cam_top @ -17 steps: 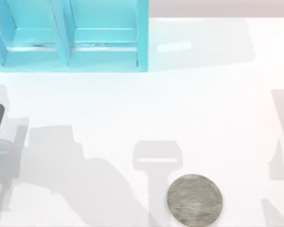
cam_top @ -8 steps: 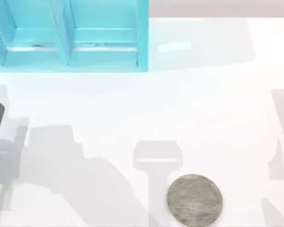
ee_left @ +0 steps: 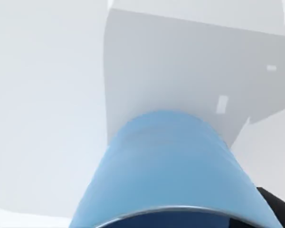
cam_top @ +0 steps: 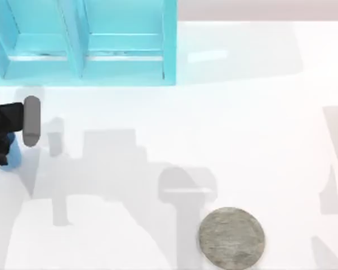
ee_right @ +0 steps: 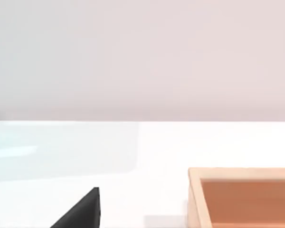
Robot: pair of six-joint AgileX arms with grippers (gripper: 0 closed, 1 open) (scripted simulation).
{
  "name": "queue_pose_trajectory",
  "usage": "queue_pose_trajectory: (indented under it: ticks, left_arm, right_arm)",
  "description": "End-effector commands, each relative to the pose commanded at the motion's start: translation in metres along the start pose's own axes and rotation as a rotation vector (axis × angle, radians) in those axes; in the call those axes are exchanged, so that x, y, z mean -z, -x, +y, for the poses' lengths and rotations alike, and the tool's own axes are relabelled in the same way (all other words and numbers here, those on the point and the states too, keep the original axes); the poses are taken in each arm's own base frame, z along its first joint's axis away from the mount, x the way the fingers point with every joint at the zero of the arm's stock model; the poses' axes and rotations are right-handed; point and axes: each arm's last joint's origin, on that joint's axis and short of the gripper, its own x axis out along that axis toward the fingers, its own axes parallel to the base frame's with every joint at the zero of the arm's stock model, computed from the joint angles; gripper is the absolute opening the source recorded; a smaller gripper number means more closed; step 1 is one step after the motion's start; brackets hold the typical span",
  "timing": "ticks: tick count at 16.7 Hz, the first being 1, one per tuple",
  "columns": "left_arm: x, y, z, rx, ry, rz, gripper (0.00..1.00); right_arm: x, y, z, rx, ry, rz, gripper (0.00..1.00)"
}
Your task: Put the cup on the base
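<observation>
The small blue cup (cam_top: 12,157) is at the far left edge of the table in the top view, partly under my left gripper (cam_top: 1,142), which is shut on it. In the left wrist view the cup's tapered wall (ee_left: 166,166) is very close, with the white table behind it and a black finger (ee_left: 278,206) beside its rim. The base (cam_top: 231,237), a flat mottled grey disc, lies near the front edge, right of centre and far from the cup. My right gripper (ee_right: 80,213) appears as a black wedge in the right wrist view, over the table.
A large turquoise shelf unit (cam_top: 84,42) stands at the back left, just behind the left arm. An orange-brown open box (ee_right: 247,197) sits on the table in the right wrist view. White tabletop stretches between the cup and the grey disc.
My left arm has come further into the top view at the left edge, toward the shelf, and the blue cup now shows under it. Its shadows shifted. The disc has not moved.
</observation>
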Motion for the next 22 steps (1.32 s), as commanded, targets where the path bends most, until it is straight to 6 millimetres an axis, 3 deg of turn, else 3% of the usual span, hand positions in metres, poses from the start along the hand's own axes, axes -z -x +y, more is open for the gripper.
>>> queue_pose_trajectory:
  ticks: [5, 10, 16, 22]
  left_arm:
    - [-0.081, 0.006, 0.012, 0.025, 0.230, 0.016, 0.00]
    - [-0.180, 0.014, -0.006, 0.026, 0.517, 0.044, 0.00]
    - [-0.290, 0.029, -0.071, -0.007, 0.888, 0.053, 0.00]
    - [-0.358, 0.047, -0.152, -0.034, 1.212, 0.016, 0.00]
  right_arm:
    - [0.000, 0.000, 0.000, 0.000, 0.000, 0.000, 1.00]
    - [0.000, 0.000, 0.000, 0.000, 0.000, 0.000, 1.00]
    - [0.000, 0.000, 0.000, 0.000, 0.000, 0.000, 1.00]
    - [0.000, 0.000, 0.000, 0.000, 0.000, 0.000, 1.00]
